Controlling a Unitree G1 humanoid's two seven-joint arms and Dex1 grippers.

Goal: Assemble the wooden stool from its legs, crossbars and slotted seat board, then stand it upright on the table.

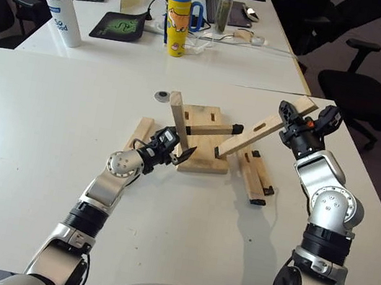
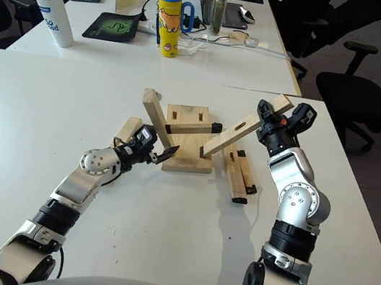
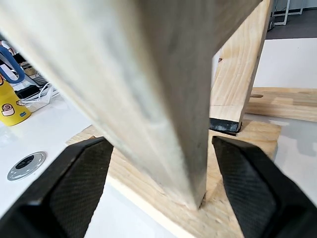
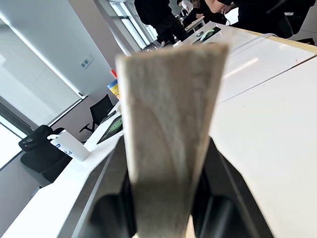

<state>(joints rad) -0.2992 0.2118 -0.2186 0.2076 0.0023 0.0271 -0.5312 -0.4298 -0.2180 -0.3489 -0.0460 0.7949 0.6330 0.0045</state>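
While the right gripper (image 1: 302, 123) holds a long pale wooden leg with a slot cut through it (image 1: 262, 129) raised and slanting, its fingers (image 4: 110, 198) are clamped on the leg's upper end. The lower end comes down close to the square pale wooden seat board (image 1: 202, 160); whether they touch cannot be told. The board lies flat near the middle of the white counter (image 1: 46, 133). A second pale wooden leg (image 1: 178, 118) stands tilted on the board's left part. The left gripper (image 1: 176, 147) sits low at its base, fingers (image 3: 79, 188) apart on either side of the wood with gaps showing. A short wooden crossbar with a black end cap (image 1: 215, 128) reaches from this leg over the board. Another black-tipped wooden leg and a shorter black-tipped crossbar lie side by side just right of the board, and a flat wooden piece (image 1: 141, 133) lies just left of it.
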